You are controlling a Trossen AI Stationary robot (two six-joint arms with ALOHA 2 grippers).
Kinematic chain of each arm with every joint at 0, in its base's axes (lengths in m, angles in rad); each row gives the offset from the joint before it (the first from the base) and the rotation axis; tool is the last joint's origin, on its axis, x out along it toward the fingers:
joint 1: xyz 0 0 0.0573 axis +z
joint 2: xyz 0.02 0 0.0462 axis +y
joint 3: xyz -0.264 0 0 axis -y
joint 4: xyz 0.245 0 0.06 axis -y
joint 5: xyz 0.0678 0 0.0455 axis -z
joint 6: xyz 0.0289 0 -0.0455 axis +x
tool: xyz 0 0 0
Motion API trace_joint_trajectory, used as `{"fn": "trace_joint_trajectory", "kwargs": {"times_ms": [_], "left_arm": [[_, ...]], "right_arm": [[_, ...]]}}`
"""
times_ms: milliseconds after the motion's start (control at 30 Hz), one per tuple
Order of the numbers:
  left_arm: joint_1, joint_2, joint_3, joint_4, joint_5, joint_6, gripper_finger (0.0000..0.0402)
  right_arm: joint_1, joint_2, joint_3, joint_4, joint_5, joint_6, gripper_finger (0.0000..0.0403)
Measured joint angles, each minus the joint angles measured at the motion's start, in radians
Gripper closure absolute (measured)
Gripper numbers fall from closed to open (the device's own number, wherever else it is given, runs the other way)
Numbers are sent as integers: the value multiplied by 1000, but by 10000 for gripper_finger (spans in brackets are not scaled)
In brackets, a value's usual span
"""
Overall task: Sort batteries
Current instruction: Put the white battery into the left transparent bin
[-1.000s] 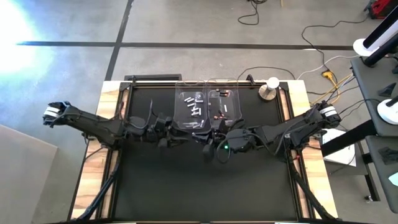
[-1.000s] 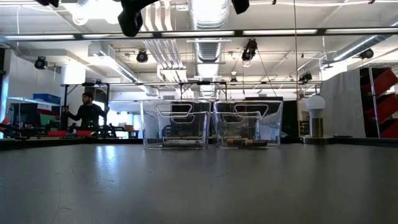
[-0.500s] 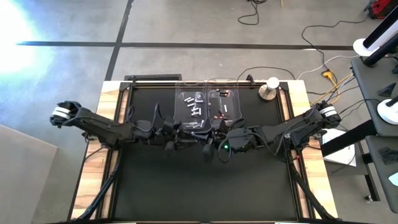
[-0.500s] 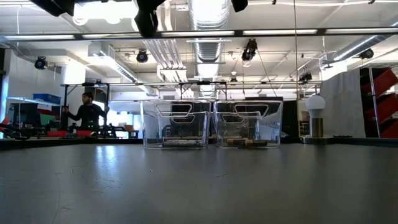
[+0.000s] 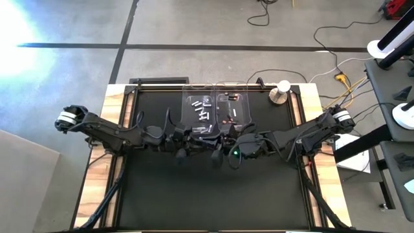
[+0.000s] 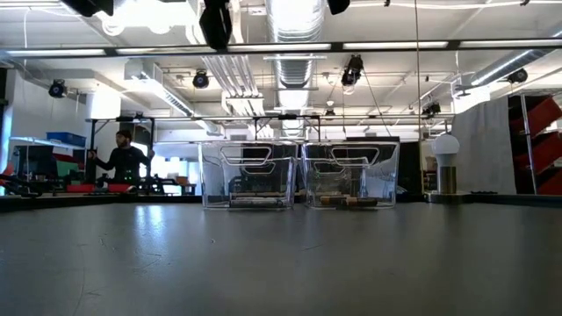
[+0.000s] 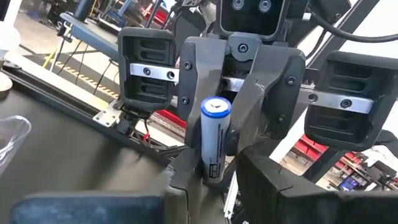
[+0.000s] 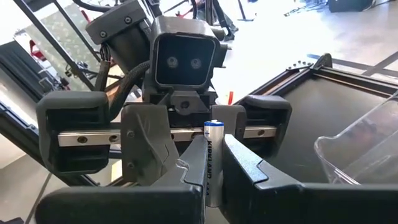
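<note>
One battery [image 8: 212, 163] stands between two facing grippers, above the table just in front of the clear bins [image 5: 215, 113].
The right gripper [image 8: 212, 177] pinches its lower half, long axis upright; the left gripper [image 7: 214, 180] has its fingers narrowed around the same cell. "KIRKLAND" reads along its side.

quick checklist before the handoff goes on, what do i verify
1. Right gripper shut on the battery: ok.
2. Left gripper lined up, a finger either side of the battery: ok.
3. Left gripper closed on the battery: not ok, a gap shows beside it in the left wrist view.
4. Handoff held above the table: ok.
5. Clear bins upright and open-topped: ok.
6. Which bin suits this cell: cannot tell.
</note>
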Motion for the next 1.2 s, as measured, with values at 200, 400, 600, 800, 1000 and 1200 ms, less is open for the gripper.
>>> {"fn": "trace_joint_trajectory", "kwargs": {"times_ms": [200,400,600,800,1000,1200], "left_arm": [[-1,-5,0,-31,1,-18,327],[-4,-5,0,-38,39,-54,348],[-5,-6,0,-44,52,-58,384],[-3,-14,2,-75,56,-59,387],[-1,-45,3,-140,49,-60,387],[53,-105,4,-339,53,-107,387]], "right_arm": [[6,0,0,-10,-2,-3,380],[6,0,0,-20,-10,0,380],[6,0,0,-25,-73,19,373],[6,-2,-1,-37,-88,57,329],[4,-49,-2,-65,-87,39,263],[4,-169,-2,-105,5,-74,215]]}}
